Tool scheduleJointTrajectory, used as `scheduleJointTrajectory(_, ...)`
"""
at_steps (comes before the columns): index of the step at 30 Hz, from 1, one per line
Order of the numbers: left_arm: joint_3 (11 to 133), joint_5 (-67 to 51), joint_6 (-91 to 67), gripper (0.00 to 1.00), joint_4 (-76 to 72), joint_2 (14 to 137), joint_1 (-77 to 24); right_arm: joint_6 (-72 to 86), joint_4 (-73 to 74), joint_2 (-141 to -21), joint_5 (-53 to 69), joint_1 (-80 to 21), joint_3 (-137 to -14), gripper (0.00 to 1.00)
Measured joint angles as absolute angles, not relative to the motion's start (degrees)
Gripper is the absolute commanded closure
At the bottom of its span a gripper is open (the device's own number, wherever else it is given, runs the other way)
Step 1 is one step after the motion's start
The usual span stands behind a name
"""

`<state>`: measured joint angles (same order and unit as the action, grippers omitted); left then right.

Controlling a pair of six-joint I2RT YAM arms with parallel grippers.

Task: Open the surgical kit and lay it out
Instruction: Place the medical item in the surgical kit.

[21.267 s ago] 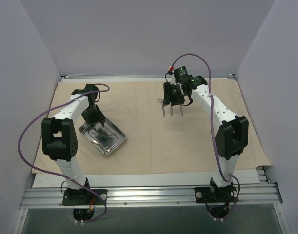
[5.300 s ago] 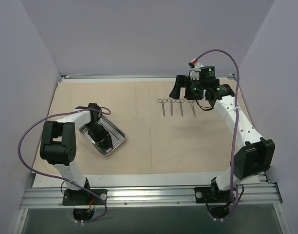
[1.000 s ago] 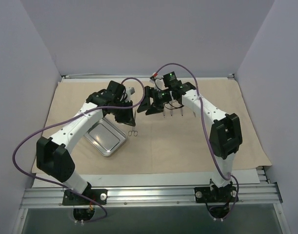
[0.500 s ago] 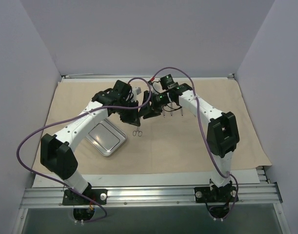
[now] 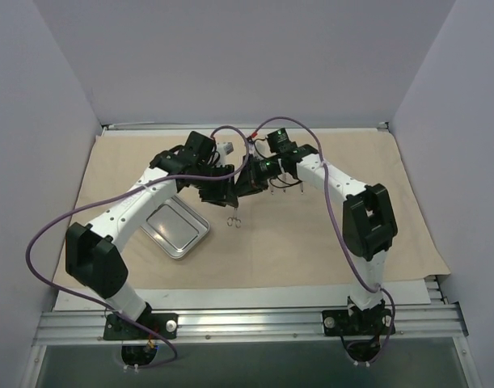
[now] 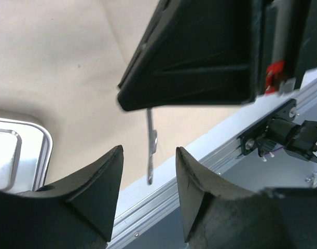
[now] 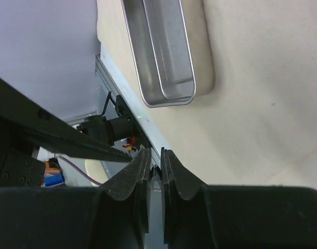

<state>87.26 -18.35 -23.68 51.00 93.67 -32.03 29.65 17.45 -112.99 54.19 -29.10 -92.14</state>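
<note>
My right claw (image 7: 154,153) is pressed together on a pair of scissors (image 6: 150,129), held above the cloth (image 5: 311,234). My left claw (image 6: 147,153) stands spread around them, untouching. The tray (image 5: 175,232) lies just left, on the cloth.

Pale walls (image 5: 230,56) enclose the table (image 5: 255,296); an aluminium rail (image 5: 247,323) fronts it.

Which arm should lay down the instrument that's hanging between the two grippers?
Right. The right gripper seems pinched shut on the instrument, while the left gripper has its fingers apart on either side, not touching it.
</note>
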Motion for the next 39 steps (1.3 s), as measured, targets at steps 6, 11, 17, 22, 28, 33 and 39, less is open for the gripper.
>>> scheduleJointTrajectory(6,83.74,-23.11,-23.73,0.44,47.35,90.15,-29.02,34.41,8.54,-107.46,56.97,-23.77,-84.12,1.00)
scheduleJointTrajectory(11,83.09,-25.80,-23.75,0.44,44.77,89.06,-29.21,40.32,0.86,-102.74,57.71,-20.21,-82.06,1.00)
scheduleJointTrajectory(17,83.09,-27.99,-23.77,0.44,42.44,89.01,-29.47,44.31,-3.22,-101.78,57.54,-20.58,-81.47,1.00)
scheduleJointTrajectory(22,83.09,-28.80,-23.77,0.44,40.97,88.99,-29.52,46.35,-3.49,-101.78,57.52,-21.06,-80.93,1.00)
scheduleJointTrajectory(28,83.09,-29.54,-24.05,0.83,40.16,89.01,-29.52,48.34,-4.25,-101.78,57.47,-21.15,-80.93,1.00)
scheduleJointTrajectory(33,83.11,-31.79,-22.72,0.98,39.62,89.01,-29.52,49.23,-3.68,-101.78,57.30,-21.12,-81.06,0.66)
scheduleJointTrajectory(39,82.00,-35.97,-21.61,0.98,41.10,89.01,-27.29,31.27,16.25,-101.69,49.71,-21.08,-92.20,0.46)
